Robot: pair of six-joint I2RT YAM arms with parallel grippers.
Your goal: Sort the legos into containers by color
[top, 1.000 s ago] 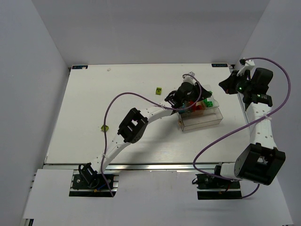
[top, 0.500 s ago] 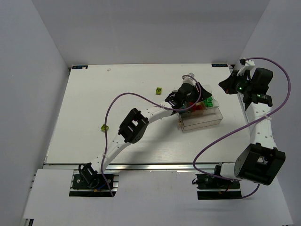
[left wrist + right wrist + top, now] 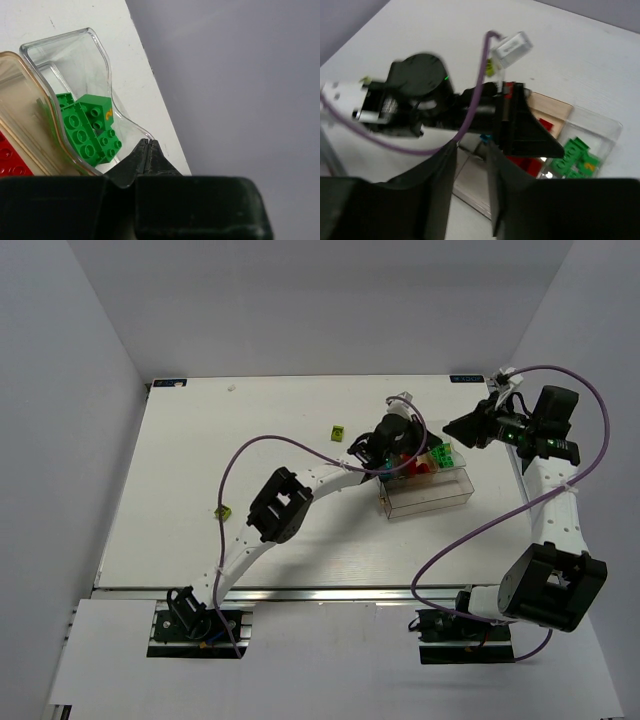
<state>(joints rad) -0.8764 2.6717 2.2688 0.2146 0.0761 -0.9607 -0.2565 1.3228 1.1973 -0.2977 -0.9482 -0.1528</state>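
Green legos (image 3: 90,132) in clear container (image 3: 102,60) compartment

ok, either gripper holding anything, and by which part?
Nothing held. Left gripper is shut, fingertips together and empty, by the clear divided plastic box; right gripper is open and empty.

my left arm (image 3: 330,478) and right arm (image 3: 556,508) are white tubes joined by boxy black housings (image 3: 281,505). a purple cable (image 3: 240,455) loops along each arm, tied on with pale clips. my bases (image 3: 185,608) are black. a small green light (image 3: 445,77) glows on the left wrist's round black motor, and a white tag (image 3: 510,45) sits on its cable. my fingers (image 3: 437,200) are matte black and wedge-shaped.
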